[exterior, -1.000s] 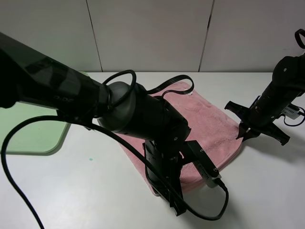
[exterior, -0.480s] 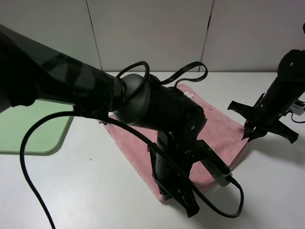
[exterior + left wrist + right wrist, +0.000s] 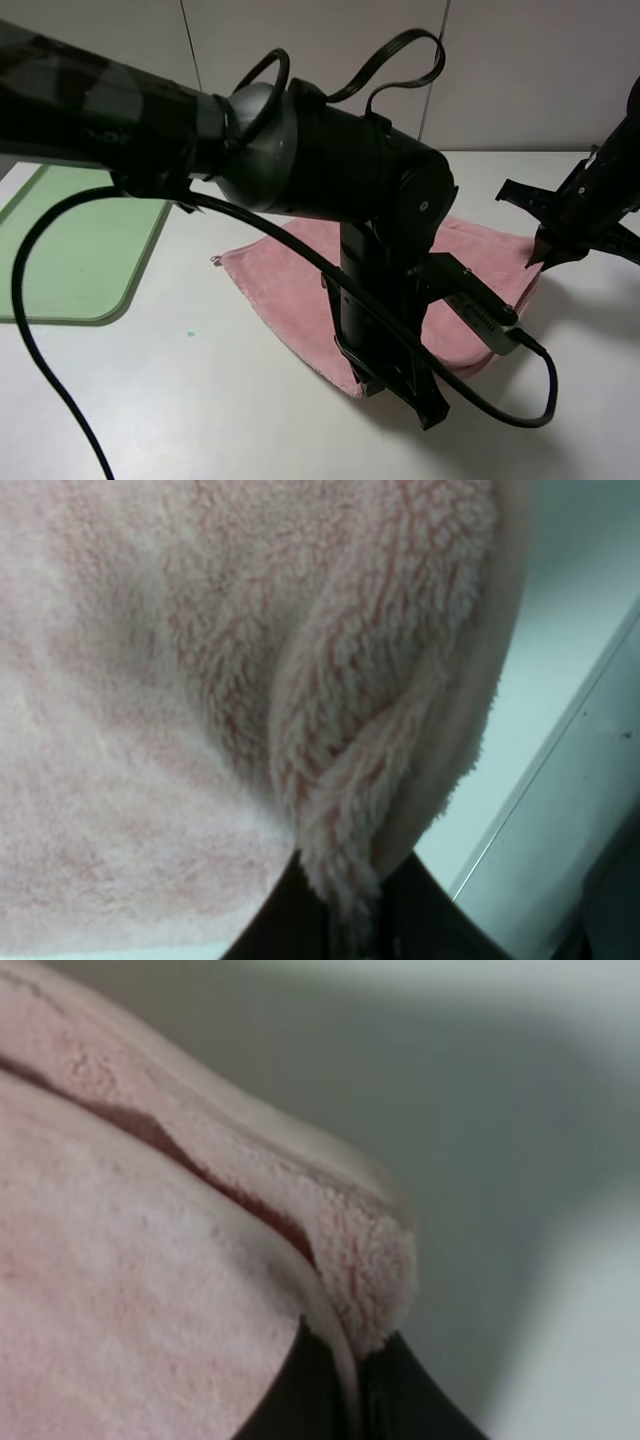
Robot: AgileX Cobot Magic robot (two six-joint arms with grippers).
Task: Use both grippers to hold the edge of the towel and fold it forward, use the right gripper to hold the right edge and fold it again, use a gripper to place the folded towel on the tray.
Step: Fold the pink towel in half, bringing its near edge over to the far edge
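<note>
Exterior high view: the left arm [image 3: 300,170] has swung up and toward twelve o'clock over the last second. This uncovers far more of the green tray [image 3: 80,250] at nine o'clock on the table [image 3: 190,400]. The towel [image 3: 290,285] sits mid-table, well apart from the tray. Its edge has been lifted with both arms, so the forward fold looks to be starting rather than finished. The left gripper [image 3: 385,388] is clenched on the towel's corner at six o'clock; its wrist view shows the hem [image 3: 345,900] bunched between the fingers. The right gripper [image 3: 546,258] has risen and drifted toward three o'clock. It is likewise clamped on the corner there, with fluffy cloth pinched tight in its wrist view. I judge that both grips are holding, and carrying the edge over comes next. At the towel's nine o'clock corner the small loop [image 3: 215,262], hidden a second ago, now shows.
</note>
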